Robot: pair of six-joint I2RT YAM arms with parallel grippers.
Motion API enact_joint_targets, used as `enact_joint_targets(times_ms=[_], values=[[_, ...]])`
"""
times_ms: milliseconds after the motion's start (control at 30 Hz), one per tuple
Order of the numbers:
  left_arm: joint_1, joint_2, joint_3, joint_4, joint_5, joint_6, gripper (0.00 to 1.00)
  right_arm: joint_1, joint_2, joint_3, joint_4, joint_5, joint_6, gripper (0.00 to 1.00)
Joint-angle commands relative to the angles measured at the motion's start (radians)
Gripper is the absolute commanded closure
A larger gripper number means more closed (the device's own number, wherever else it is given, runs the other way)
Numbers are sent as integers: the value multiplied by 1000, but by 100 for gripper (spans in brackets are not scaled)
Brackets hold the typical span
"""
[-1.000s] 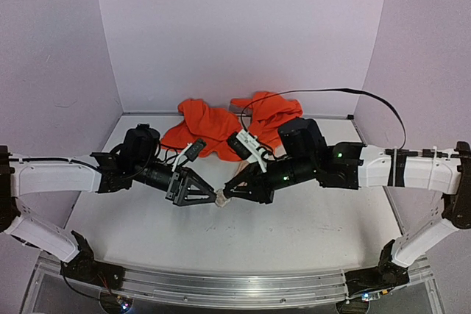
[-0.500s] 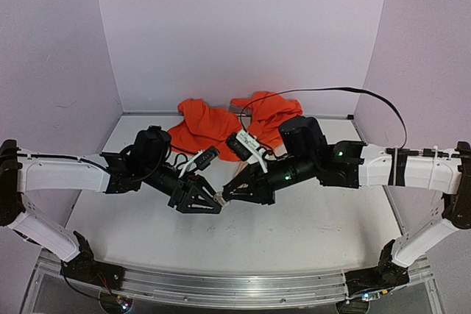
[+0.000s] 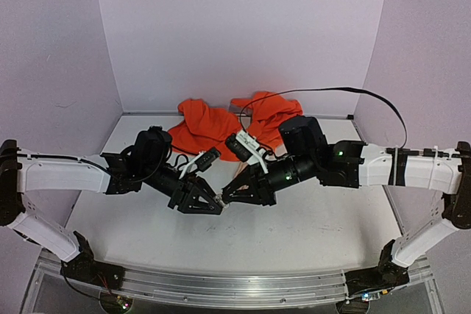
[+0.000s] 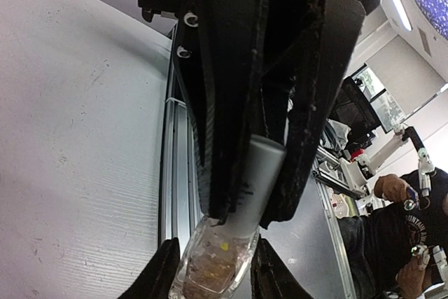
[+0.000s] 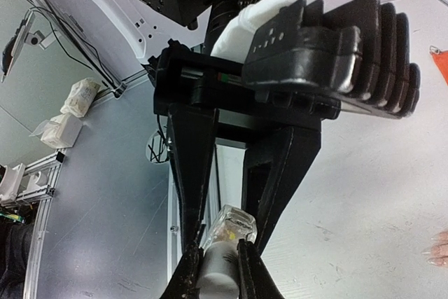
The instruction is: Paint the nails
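Zero nails [image 5: 439, 248] looked painted; left gripper [image 4: 217, 272] clamped bottle [image 5: 229, 223], right gripper [image 5: 215, 276] its cap [image 4: 264, 173]; nails at bottle's 1 o'clock; uncapping, painting pending.

My left arm [image 3: 110, 170] has reached further right, towards the middle of the table [image 3: 309, 233], and come slightly nearer. A second ago my left gripper [image 3: 215, 201] stood with its black fingers [image 4: 164, 279] spread wide, just left of the small clear glass bottle with a white cap [image 4: 213, 267]. It has since slid in over the bottle. The fingers have drawn together and now press the glass body from both sides, where before they stood apart from it.
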Motion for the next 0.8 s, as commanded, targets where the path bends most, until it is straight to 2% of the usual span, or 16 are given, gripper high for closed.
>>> enact_joint_targets(times_ms=[0,167,233,433,533,567,767], values=[[-10,-8,59,52,27,18,69,0,-27,48,38,-31,-12,100],[-16,-30,49,53,-4,33,85,0,-11,57,36,21,7,100],[-16,-57,38,54,-63,41,98,0,2,68,30,85,32,99],[-16,-229,-63,56,-448,84,100,0,-18,92,1,368,199,52],[-17,-298,-114,57,-644,114,100,-1,-43,91,4,456,305,26],[-21,-316,-125,58,-694,120,100,-2,-44,92,14,480,348,21],[-46,-358,-160,59,-939,140,100,4,32,152,85,446,518,22]])
